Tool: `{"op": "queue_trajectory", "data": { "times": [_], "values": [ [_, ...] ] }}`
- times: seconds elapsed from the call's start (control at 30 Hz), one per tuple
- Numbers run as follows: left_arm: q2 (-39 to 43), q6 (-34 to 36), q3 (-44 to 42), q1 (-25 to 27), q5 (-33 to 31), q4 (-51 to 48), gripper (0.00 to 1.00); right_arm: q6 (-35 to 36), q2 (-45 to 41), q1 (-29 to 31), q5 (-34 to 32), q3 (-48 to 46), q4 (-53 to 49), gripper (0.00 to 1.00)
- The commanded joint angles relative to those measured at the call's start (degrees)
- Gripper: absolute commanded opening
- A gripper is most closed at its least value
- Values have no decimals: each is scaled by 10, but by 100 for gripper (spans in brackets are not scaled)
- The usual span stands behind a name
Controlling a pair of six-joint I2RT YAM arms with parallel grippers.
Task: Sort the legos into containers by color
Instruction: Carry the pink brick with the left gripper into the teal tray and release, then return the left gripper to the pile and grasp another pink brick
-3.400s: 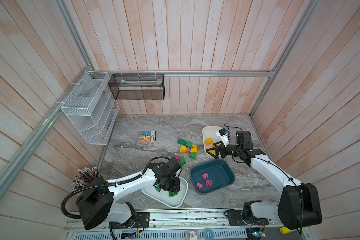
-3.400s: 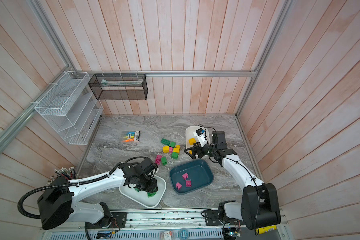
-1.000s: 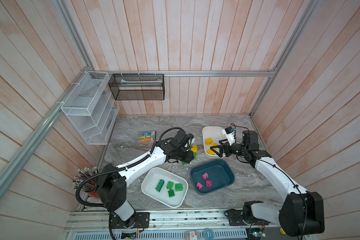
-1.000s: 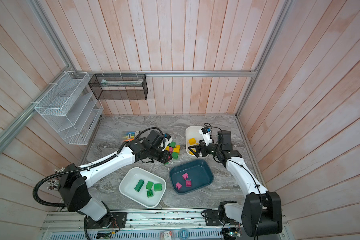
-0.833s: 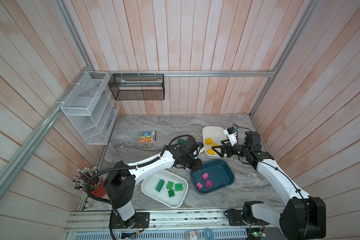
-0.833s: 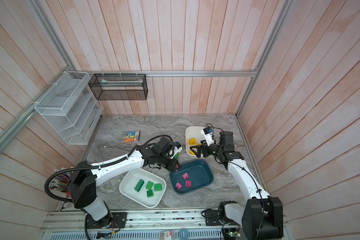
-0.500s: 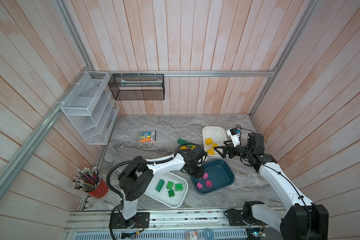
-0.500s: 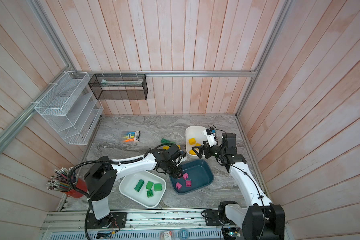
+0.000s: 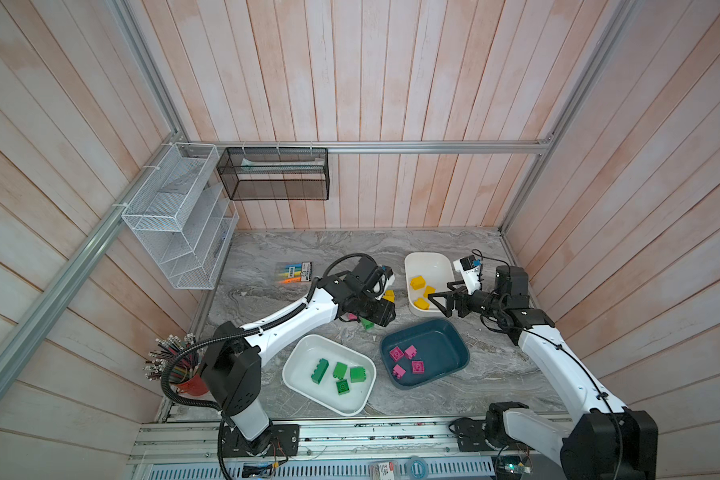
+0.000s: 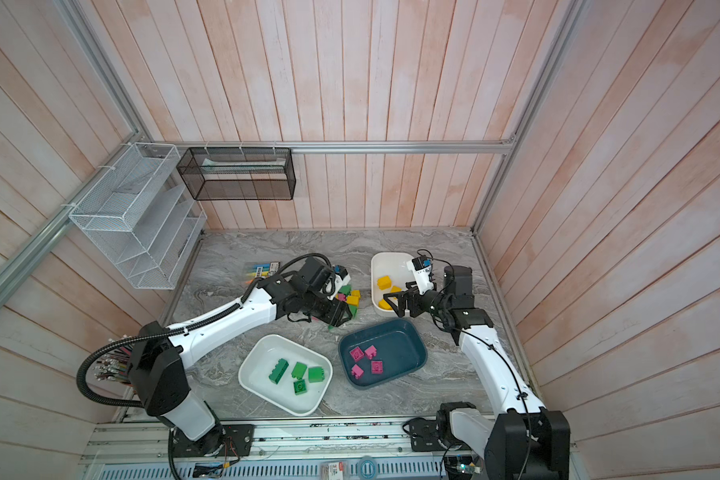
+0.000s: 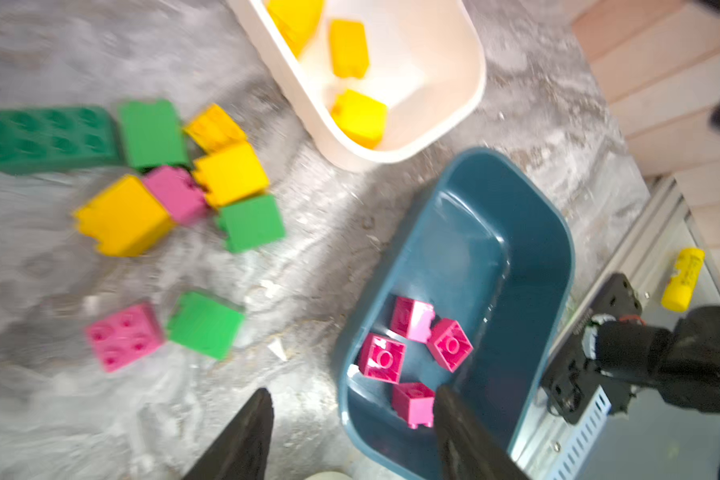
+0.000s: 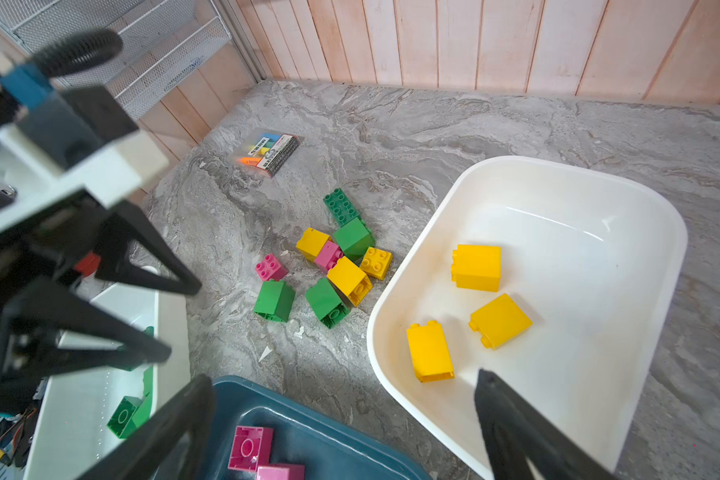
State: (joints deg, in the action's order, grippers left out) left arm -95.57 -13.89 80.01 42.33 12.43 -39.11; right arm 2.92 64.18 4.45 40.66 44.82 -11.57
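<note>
Pink bricks (image 9: 396, 353) are now numbering four inside the dark teal tub (image 9: 441, 345), one more than a few seconds ago. The left fingers (image 11: 246, 440) have just carried one over from the loose pile (image 12: 341, 257) and are spreading apart back above the loose bricks, gripping nothing. Two pink, three yellow and four green bricks are still waiting unsorted on the grey marbled tabletop (image 9: 308, 249), just beyond the teal tub. The right fingers (image 12: 512, 424) are hanging wide apart and empty near the teal tub's far rim, over a white tub (image 9: 433, 266) holding three yellow bricks. Another white tub (image 9: 308, 357), sitting just beside the teal tub, is holding four green bricks. Every brick is looking chunky, hard and glossy, with round studs. The tubs are looking smooth, shallow and round-cornered.
</note>
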Motion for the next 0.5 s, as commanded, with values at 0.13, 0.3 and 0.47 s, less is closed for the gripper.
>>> {"op": "queue_trajectory", "data": {
  "times": [0.13,0.3,0.47],
  "values": [
    [-73,28,21,-89,-80,-7,64,-7,10,-2,17,1,8,98],
    [-142,36,43,-97,-82,21,63,-6,19,-2,21,0,12,98],
    [-185,36,53,-99,-93,16,61,-4,20,-2,21,-2,13,98]
  ]
}}
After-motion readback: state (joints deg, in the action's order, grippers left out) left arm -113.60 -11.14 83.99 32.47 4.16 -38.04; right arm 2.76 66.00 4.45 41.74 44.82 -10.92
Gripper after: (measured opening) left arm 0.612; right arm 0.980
